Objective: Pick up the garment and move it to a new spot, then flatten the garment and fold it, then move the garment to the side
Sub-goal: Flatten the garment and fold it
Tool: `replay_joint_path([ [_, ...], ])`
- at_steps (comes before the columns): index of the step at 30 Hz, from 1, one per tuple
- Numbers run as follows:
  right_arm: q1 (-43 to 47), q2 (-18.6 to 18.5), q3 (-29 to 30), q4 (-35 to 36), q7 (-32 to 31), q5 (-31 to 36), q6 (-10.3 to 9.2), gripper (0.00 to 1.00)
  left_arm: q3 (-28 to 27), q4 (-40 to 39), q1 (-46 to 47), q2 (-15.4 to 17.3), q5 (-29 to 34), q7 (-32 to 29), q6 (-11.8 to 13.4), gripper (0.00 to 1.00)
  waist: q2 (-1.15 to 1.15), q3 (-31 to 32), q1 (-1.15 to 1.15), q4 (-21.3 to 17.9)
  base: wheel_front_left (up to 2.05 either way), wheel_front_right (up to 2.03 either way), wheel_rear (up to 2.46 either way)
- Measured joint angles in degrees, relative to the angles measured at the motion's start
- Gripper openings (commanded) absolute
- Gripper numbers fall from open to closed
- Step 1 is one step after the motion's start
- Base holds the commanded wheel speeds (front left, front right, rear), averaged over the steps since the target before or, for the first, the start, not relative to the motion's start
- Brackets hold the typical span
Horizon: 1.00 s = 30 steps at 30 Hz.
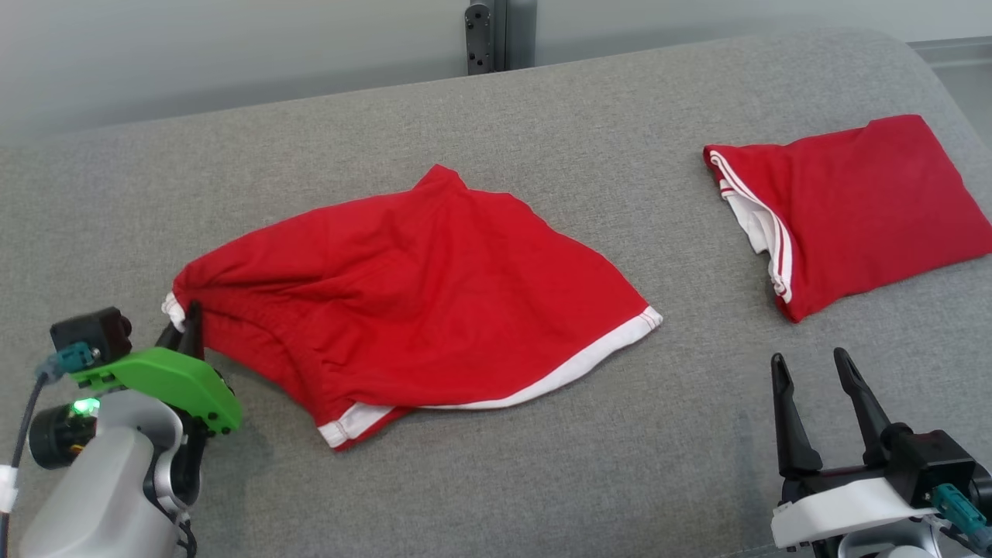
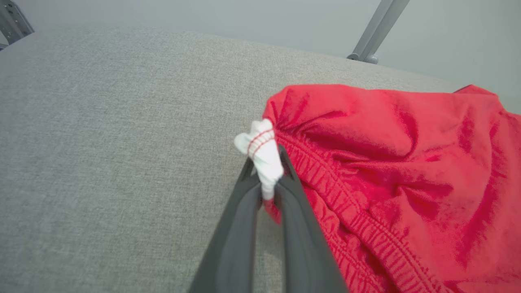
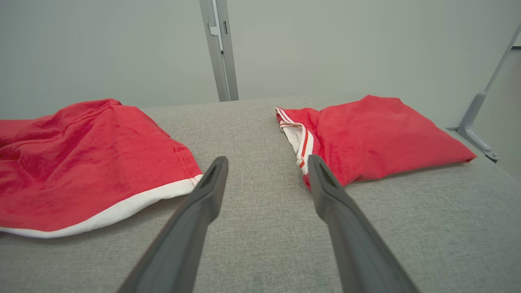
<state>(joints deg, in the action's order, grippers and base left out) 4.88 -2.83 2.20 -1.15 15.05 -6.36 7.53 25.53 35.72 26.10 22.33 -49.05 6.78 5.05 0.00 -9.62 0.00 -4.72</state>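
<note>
Head view: red garment [image 1: 418, 287] lies mid-bench on the grey bench [image 1: 542, 465], its left end pinched by the left gripper [image 1: 186, 318]. The right gripper [image 1: 810, 358] is released and empty near the front right edge. A folded red garment [image 1: 860, 209] lies far right. Left wrist view: jaws clenched on the white hem corner [image 2: 262, 150]. Right wrist view: fingers [image 3: 203, 195] spread, between both garments.

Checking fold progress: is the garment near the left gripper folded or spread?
Spread but rumpled; the garment lies unfolded, its long white hem showing.
</note>
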Motion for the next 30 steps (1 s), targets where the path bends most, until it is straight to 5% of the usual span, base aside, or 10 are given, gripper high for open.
replay_joint_path([
  [3, -0.7, 0.0, -0.6, -0.6, 0.0, 0.0, 0.00, 1.00, 0.8, 3.3, 3.6, 0.9, 2.3, 0.9, -0.4, 0.52, 0.00, -0.5, 0.00, 0.2, 0.00, 0.00, 0.00],
  [4, -0.9, 0.0, -0.7, -0.7, 0.0, 0.0, 0.00, 1.00, 1.0, 4.7, 4.9, 1.1, 3.1, 1.6, -0.4, 0.89, 0.00, -0.7, 0.00, 0.3, 0.00, 0.00, 0.00],
  [5, -1.1, 0.0, -0.8, -0.9, 0.0, 0.0, 0.00, 1.00, 1.2, 6.0, 5.8, 1.1, 3.3, 1.6, -0.6, 1.00, 0.00, -0.8, 0.00, 0.3, 0.00, 0.00, 0.00],
  [14, -0.8, 0.0, -0.3, -0.1, 0.0, 0.5, 0.00, 1.00, 0.3, 7.6, 3.4, 0.7, 3.8, 7.4, -2.4, 1.00, 0.00, 0.1, 0.00, 0.4, 0.00, 0.00, 0.00],
  [22, 0.7, 0.0, 2.5, 3.4, 0.0, 3.6, 0.00, 1.00, -10.5, -16.0, -15.8, -2.6, 13.3, 8.3, 3.0, 1.00, 0.00, 2.0, 0.00, 2.8, 0.00, 0.00, 0.00],
  [25, 0.9, -0.1, 3.5, 3.8, 0.0, 4.0, 0.00, 1.00, -14.2, -24.0, -23.0, -6.1, 17.7, 8.3, 2.1, 1.00, 0.00, 3.2, 0.00, 4.2, 0.00, 0.00, 0.00],
  [30, 1.4, -0.1, 4.4, 3.7, 0.0, 4.0, 0.00, 1.00, -17.4, -30.1, -31.5, -10.1, 25.6, 8.3, -3.5, 1.00, 0.00, 5.8, 0.00, 6.4, 0.00, 0.00, 0.00],
])
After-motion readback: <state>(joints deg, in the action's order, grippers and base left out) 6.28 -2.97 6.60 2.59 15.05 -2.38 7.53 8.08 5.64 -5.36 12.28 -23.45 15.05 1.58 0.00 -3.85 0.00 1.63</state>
